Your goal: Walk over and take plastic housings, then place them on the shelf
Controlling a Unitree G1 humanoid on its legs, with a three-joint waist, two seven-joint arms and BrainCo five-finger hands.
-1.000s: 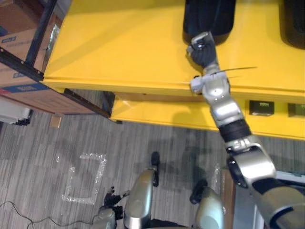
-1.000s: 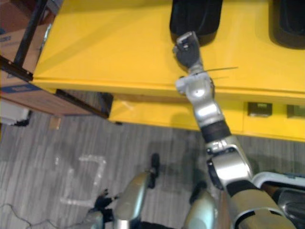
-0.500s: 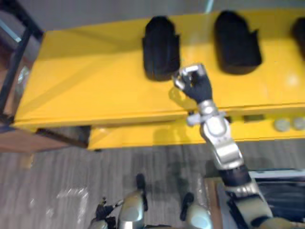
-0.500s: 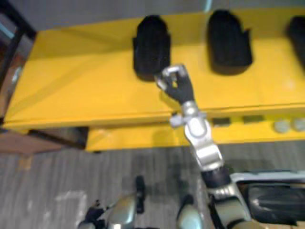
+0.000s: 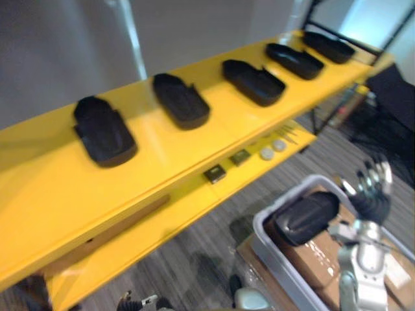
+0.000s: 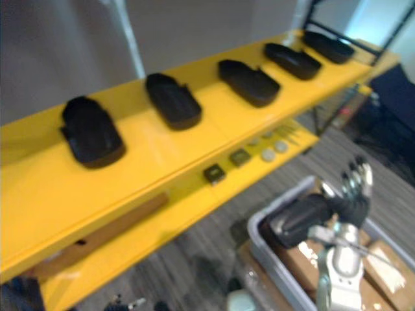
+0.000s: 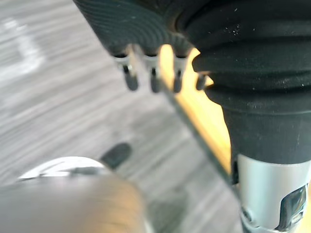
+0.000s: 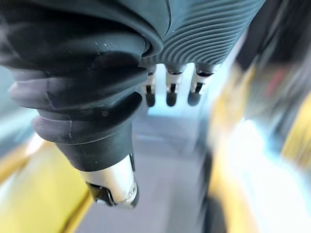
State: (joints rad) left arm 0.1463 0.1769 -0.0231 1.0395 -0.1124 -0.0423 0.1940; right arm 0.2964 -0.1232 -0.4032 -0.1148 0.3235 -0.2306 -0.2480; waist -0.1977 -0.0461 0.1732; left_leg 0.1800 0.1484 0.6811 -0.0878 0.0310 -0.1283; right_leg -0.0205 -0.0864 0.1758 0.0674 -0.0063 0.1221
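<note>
On the yellow shelf point(image 5: 162, 165), five black plastic housings point(image 5: 104, 133) are laid in a row, well apart from each other; one more housing point(image 5: 305, 218) is seen lying in the grey bin point(image 5: 280, 267), on top of brown boxes point(image 5: 312, 258), down in front of the shelf. The right hand point(image 5: 371, 193) is held up near that housing with its fingers straight and spread; nothing is gripped by it. The left hand point(image 7: 151, 80) is seen over the floor point(image 7: 58, 97) with its fingers loose; nothing is carried in it.

It is judged that the housing in the bin is to be picked up next; a few things could go wrong. The housing looks smooth and round, so it could be let slip if it is pinched at one edge only; it could then be dropped into the bin or onto the floor. The bin wall could be bumped if the hand is brought down too close to the rim; the housing could be pushed and tipped on the boxes before it is grasped. At the shelf, a housing already there could be knocked if a free spot is not picked with care; the front edge could be struck if the lift is too low.
</note>
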